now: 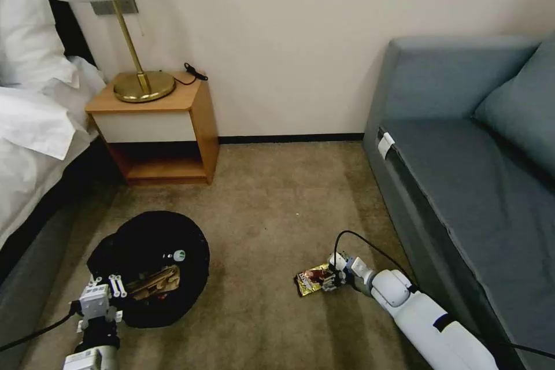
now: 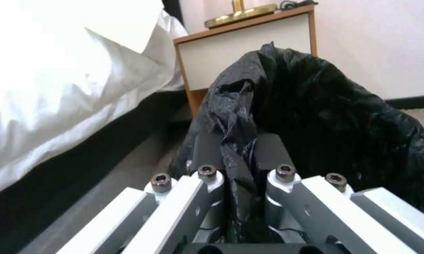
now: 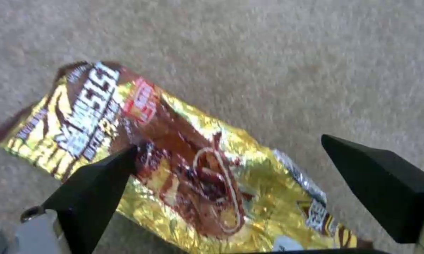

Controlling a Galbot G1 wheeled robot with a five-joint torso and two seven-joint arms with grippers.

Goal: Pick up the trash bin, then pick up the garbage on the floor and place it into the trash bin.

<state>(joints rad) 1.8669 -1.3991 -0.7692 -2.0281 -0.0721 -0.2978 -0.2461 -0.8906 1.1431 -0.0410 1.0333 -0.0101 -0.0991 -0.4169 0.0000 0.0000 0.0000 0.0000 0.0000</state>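
Observation:
The trash bin, lined with a crinkled black bag, is held up off the carpet at the left. Inside it lie a tan paper bag and a bottle with a green label. My left gripper sits at the bin's near rim. In the left wrist view this gripper is shut on a fold of the black bag. A yellow-brown snack wrapper lies flat on the carpet. My right gripper is down at it. In the right wrist view the gripper is open, its black fingertips straddling the wrapper.
A wooden nightstand with a brass lamp stands against the back wall. A bed with white linen runs along the left. A blue-grey sofa fills the right side. Open carpet lies between bin and wrapper.

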